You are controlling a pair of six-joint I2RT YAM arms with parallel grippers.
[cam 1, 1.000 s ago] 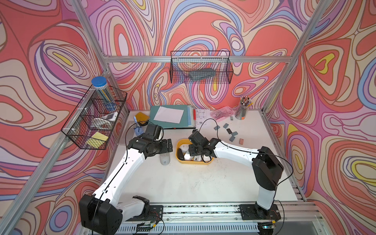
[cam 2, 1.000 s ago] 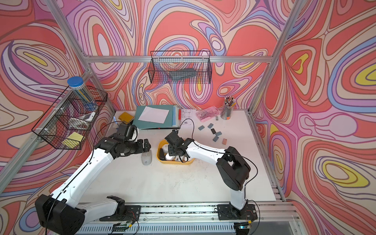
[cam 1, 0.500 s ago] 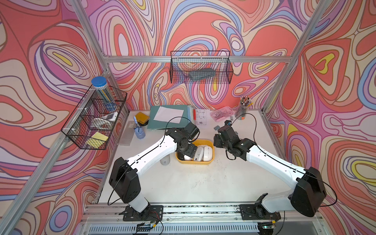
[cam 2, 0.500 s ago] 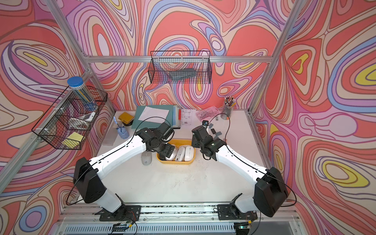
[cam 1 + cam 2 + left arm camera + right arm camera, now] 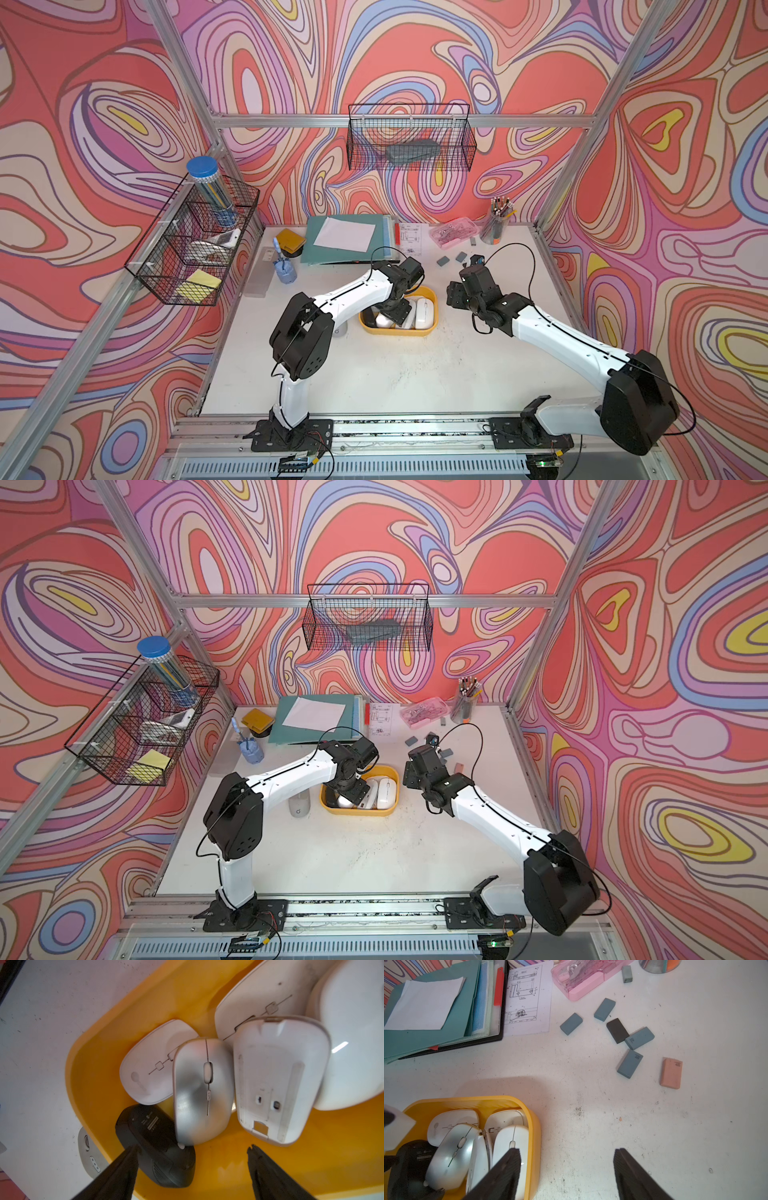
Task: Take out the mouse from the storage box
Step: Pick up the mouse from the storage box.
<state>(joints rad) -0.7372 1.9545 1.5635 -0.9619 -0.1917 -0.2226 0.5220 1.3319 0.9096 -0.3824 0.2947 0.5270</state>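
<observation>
Plainly, one grey mouse [image 5: 299, 806] lies on the table just left of the storage box [image 5: 395, 779], so a shove to the box that way could knock into it. Over the box's left end hangs the left gripper [image 5: 193, 1147], jaws apart and empty, one fingertip [image 5: 128, 1159] just above the black mouse [image 5: 158, 1147] that lies label side up in that corner. The silver mouse [image 5: 201, 1088] rests partly on the black one and on a flat white mouse [image 5: 149, 1064] toward the box's back wall. I judge that closing there could catch two shells at once, or pinch the silver one's rounded, glossy back and let it squirt free. To its right an upturned white mouse [image 5: 278, 1084] sits hard against it, and a domed white mouse [image 5: 353, 1043] fills the box's right end. Packed so tightly, any one lifted may drag a neighbour up or tip it over the low rim. The box looks light and nothing pins it, for the right gripper [image 5: 566, 1150] hovers right of the box over bare table, jaws apart and empty. A snagged mouse could therefore haul the whole box along. Erasers [image 5: 630, 1064] lie scattered beyond the box's right side, well apart from it.
</observation>
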